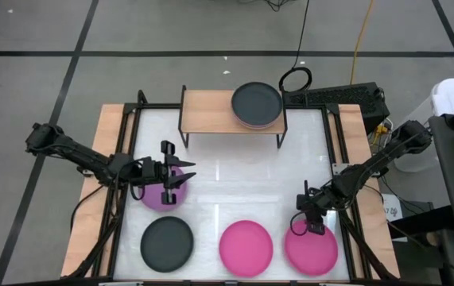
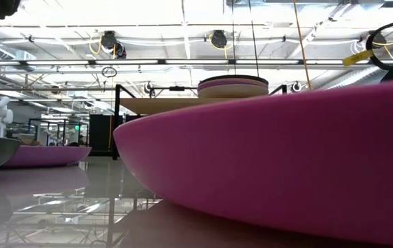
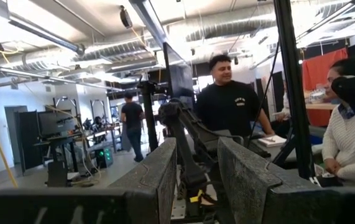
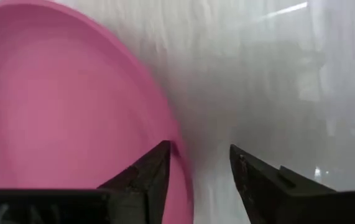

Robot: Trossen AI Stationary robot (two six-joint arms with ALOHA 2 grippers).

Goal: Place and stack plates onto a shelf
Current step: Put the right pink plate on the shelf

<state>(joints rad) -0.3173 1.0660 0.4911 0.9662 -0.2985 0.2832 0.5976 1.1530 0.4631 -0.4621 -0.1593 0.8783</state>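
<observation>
Four plates lie flat on the white table: a purple one (image 1: 161,195), a dark grey one (image 1: 167,242) and two hot pink ones (image 1: 246,248) (image 1: 314,250). The wooden shelf (image 1: 211,111) at the far edge carries a stack topped by a dark grey plate (image 1: 257,104), with purple and beige plates beneath it (image 2: 232,86). My left gripper (image 1: 180,176) is open and held level over the purple plate's right part. My right gripper (image 4: 199,149) is open and points down. One finger is over the right pink plate's far rim (image 4: 158,124) and the other over bare table.
Black rails and wood strips (image 1: 107,159) run along the table's left and right sides. White tabletop (image 1: 234,183) lies between the shelf and the row of plates. People stand and sit in the room beyond the table (image 3: 230,99). Cables and a black box (image 1: 346,99) sit behind the shelf.
</observation>
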